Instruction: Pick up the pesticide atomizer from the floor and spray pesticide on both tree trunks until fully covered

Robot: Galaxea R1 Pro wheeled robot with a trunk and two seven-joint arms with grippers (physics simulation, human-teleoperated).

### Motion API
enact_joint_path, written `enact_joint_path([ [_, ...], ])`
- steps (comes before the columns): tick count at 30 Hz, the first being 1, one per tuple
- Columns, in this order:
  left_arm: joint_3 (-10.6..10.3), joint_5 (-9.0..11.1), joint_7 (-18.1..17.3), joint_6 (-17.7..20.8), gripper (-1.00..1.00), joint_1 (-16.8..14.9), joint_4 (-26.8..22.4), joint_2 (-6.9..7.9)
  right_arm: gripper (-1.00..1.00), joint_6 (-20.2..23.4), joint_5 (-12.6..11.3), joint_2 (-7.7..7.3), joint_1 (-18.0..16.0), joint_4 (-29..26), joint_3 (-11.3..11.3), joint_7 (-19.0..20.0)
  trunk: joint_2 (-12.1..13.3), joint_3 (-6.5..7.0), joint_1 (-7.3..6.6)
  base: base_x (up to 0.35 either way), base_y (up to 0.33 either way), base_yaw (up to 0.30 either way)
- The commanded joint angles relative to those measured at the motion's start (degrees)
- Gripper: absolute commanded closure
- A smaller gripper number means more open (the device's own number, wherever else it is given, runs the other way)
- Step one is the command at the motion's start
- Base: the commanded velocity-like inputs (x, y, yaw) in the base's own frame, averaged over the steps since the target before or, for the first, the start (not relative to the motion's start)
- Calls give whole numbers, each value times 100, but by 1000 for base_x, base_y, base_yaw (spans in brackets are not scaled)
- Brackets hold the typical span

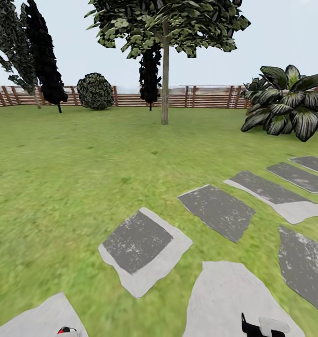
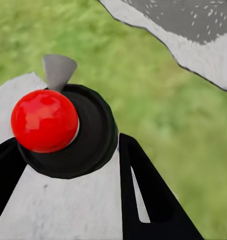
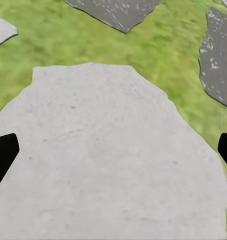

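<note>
The pesticide atomizer (image 2: 43, 120) shows in the left wrist view with a red ball, a black ring and a grey nozzle. My left gripper (image 2: 73, 192) is shut on it, black fingers (image 2: 143, 200) on both sides. Its red tip (image 1: 65, 330) peeks in at the head view's bottom left. My right gripper (image 3: 113, 155) is open, hovering over a pale paving stone (image 3: 118, 150), and shows low in the head view (image 1: 264, 326). A tree with a straight grey-tan trunk (image 1: 165, 84) stands far ahead on the grass floor (image 1: 75, 178).
Grey stepping stones (image 1: 140, 248) run from the near ground off to the right. A big-leafed plant (image 1: 290, 105) stands at the right, a round bush (image 1: 95, 91) and dark narrow trees (image 1: 44, 56) at the back left. A brown slat fence (image 1: 201, 97) closes the lawn.
</note>
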Motion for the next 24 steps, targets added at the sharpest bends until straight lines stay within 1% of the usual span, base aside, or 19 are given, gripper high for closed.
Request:
enact_joint_path([
  [1, -17, 14, 57, -16, 100, -3, 3, 0, -100, -15, 26, 2, -4, 6, -7, -17, -2, -5, 3, 337, 0, 0],
  [24, -17, 14, 57, -9, 100, -3, 3, 0, -100, -15, 25, 2, -4, 2, -7, -17, -2, -5, 3, 337, 0, 0],
])
